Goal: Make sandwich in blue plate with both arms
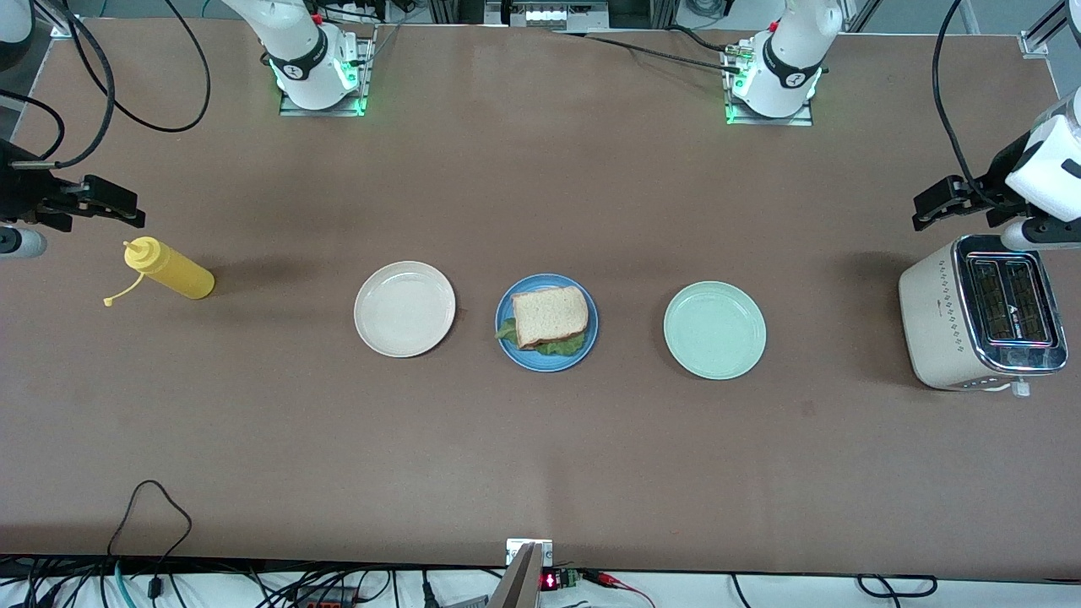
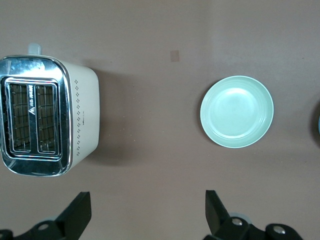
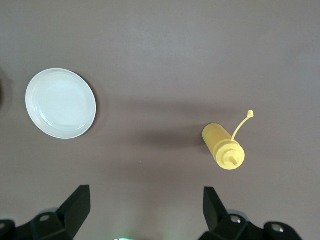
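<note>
The sandwich (image 1: pixel 551 316) lies on the blue plate (image 1: pixel 584 348) at the table's middle: a tan bread slice on top with green lettuce (image 1: pixel 561 346) showing under it. My left gripper (image 1: pixel 933 207) is open and empty, up in the air over the table just beside the toaster (image 1: pixel 980 314) at the left arm's end; in the left wrist view its gripper (image 2: pixel 147 212) shows spread black fingers. My right gripper (image 1: pixel 114 207) is open and empty, up over the right arm's end beside the yellow bottle (image 1: pixel 169 268); it also shows in the right wrist view (image 3: pixel 146 210).
A cream plate (image 1: pixel 404 308) sits beside the blue plate toward the right arm's end, also in the right wrist view (image 3: pixel 60 103). A pale green plate (image 1: pixel 714 330) sits toward the left arm's end, also in the left wrist view (image 2: pixel 237 111). The toaster (image 2: pixel 47 115) and yellow bottle (image 3: pixel 222 146) flank them.
</note>
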